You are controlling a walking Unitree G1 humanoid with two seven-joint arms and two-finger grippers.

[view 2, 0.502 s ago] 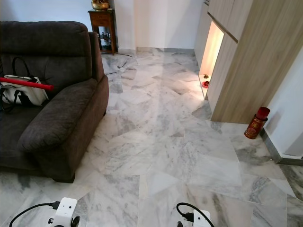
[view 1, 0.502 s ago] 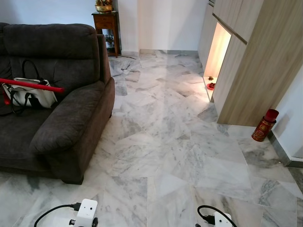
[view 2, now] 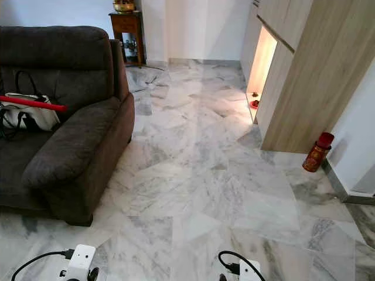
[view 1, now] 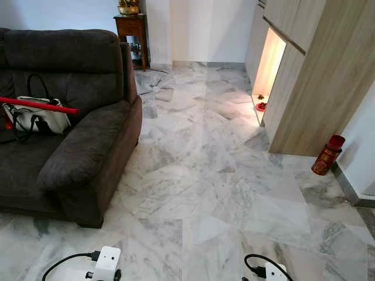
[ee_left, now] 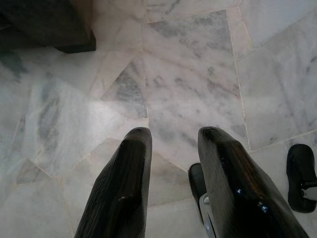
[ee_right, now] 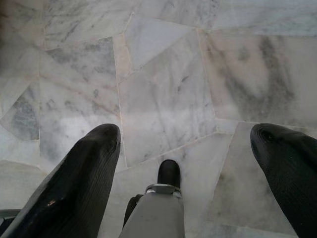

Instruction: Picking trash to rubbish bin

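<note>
Ahead, no trash or rubbish bin can be made out on the marble floor point(view 1: 205, 164). Left gripper point(ee_left: 173, 144) hangs above the tiles, fingers slightly parted, empty. Right gripper point(ee_right: 185, 144) hangs likewise, fingers spread wide, empty. Dark sofa point(view 1: 64, 123) stands left, holding a white bag point(view 1: 35, 120); a red canister point(view 1: 327, 156) stands beside the wooden cabinet point(view 1: 304, 76).

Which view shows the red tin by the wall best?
The left eye view shows the red tin best: it stands whole on the marble floor beside the wooden cabinet, a little larger there. The right eye view shows the same tin, slightly smaller. The wrist views look down at floor tiles.
</note>
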